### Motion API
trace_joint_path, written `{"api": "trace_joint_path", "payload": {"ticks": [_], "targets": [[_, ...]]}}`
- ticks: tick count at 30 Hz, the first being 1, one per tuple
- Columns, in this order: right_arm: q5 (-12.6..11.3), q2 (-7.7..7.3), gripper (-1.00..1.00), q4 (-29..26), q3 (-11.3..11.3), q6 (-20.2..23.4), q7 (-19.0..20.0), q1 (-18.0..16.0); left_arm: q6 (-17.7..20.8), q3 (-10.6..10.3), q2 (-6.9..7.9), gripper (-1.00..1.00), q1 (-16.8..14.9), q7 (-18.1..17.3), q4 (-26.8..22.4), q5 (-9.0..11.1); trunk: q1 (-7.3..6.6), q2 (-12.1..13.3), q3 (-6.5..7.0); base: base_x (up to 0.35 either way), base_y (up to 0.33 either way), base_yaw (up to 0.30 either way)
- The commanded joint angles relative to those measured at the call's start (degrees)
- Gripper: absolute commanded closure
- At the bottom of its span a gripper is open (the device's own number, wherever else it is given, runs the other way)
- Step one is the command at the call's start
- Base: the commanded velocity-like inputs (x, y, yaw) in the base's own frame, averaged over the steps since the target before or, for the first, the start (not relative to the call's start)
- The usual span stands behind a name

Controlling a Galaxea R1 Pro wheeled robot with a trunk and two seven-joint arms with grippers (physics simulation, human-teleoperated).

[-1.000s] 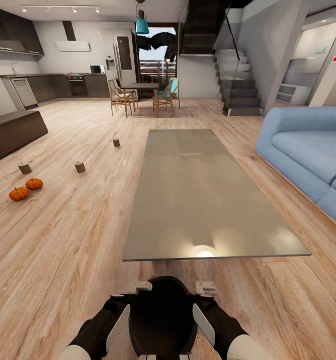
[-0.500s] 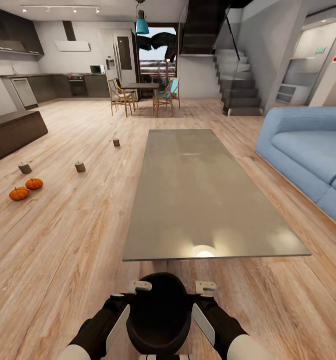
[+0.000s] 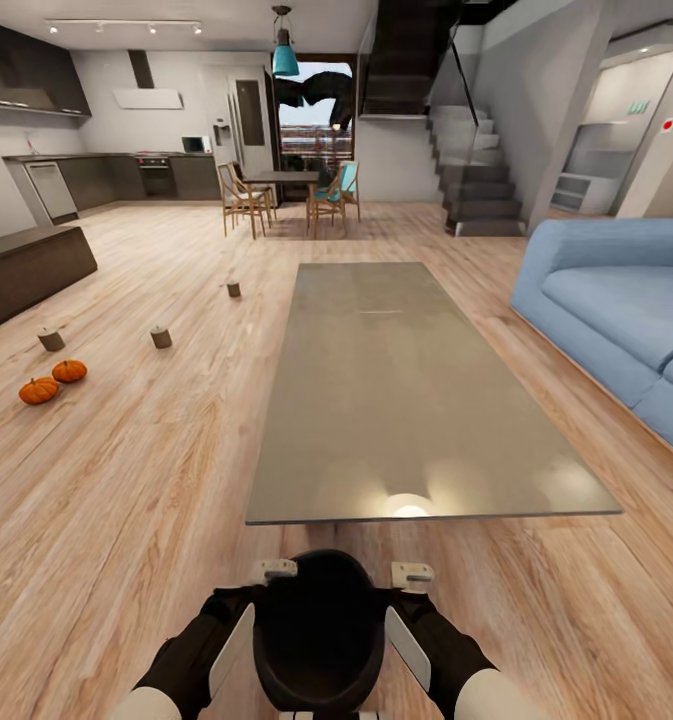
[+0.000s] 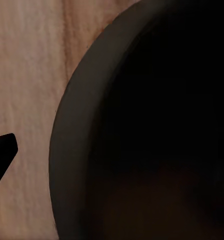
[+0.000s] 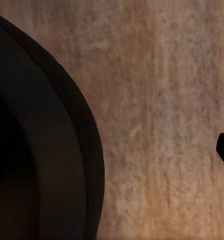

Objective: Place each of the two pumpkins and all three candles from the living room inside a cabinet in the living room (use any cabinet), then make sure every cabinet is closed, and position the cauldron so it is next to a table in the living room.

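Directly ahead of the robot's trunk, the cauldron [image 3: 319,630] is carried between both arms, mouth upward, a round black matte bowl with a thick rim and dark hollow interior. The left end effector [image 3: 274,571] is set against its left rim and the right end effector [image 3: 413,576] against its right rim; whether either is clamped or merely pressed cannot be told, since the wrist views give little beyond the dark curved wall [image 4: 142,125] [image 5: 37,140] and wood floor. The cauldron is held just short of the near end of the long grey rectangular surface [image 3: 396,380], whose long axis runs away from the robot. Two ribbed orange pumpkins [image 3: 54,382] lie side by side on the plank floor at left. Three short stubby candles [image 3: 160,337] stand upright, well apart. The dark wood-grain cabinet [image 3: 26,270] is seen at far left.
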Motion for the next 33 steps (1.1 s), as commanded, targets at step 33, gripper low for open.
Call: {"api": "trace_joint_path", "payload": {"ticks": [33], "targets": [[0.14,0.0,-1.0,-0.07,0.13,0.34,-0.55,-0.03,1.89,-0.2,-0.04,-1.0,-0.15,0.37,-0.71,1.8,-0.86,0.42,7.27,-0.032,0.0,0.0]]}}
